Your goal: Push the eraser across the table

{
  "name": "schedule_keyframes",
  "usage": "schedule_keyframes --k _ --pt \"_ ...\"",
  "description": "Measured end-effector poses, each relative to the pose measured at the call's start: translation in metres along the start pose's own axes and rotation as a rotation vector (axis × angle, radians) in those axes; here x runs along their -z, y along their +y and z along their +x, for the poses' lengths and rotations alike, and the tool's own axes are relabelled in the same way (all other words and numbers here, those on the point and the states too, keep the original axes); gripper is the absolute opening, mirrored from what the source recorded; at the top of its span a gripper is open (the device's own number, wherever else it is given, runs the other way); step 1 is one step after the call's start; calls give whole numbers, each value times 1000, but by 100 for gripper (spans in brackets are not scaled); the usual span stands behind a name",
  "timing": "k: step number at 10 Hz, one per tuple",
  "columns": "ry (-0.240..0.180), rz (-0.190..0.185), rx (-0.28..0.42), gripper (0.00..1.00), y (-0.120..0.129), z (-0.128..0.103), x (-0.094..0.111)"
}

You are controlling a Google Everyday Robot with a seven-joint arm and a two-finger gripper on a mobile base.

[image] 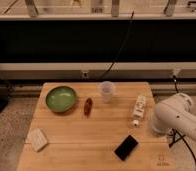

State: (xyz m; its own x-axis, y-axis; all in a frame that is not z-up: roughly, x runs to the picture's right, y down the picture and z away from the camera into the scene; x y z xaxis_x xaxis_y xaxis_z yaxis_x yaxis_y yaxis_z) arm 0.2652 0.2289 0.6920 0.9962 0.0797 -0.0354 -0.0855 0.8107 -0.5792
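Note:
The eraser [126, 147] is a flat black slab lying at an angle on the light wooden table [91, 135], near the front right. My white arm reaches in from the right, over the table's right edge. Its gripper [158, 131] hangs low at the arm's end, to the right of the eraser and a little farther back. There is a gap between the gripper and the eraser. The arm's bulk hides most of the gripper.
A white bottle [138, 109] lies on its side just behind the gripper. A clear cup [107, 91], a red object [88, 106] and a green bowl [61, 98] stand across the back. A cream sponge block [38, 139] lies front left.

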Motion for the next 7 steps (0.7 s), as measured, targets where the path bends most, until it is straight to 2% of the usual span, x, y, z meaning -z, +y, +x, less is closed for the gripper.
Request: schedule_keyframes --k 1,2,4,7 --pt "-5 -9 -4 3 3 -1 -7" --pt "-6 -23 0 1 8 -2 -18" --pt "-11 -46 2 1 21 -5 -36" --pt "-12 -69 25 1 25 -24 -47"
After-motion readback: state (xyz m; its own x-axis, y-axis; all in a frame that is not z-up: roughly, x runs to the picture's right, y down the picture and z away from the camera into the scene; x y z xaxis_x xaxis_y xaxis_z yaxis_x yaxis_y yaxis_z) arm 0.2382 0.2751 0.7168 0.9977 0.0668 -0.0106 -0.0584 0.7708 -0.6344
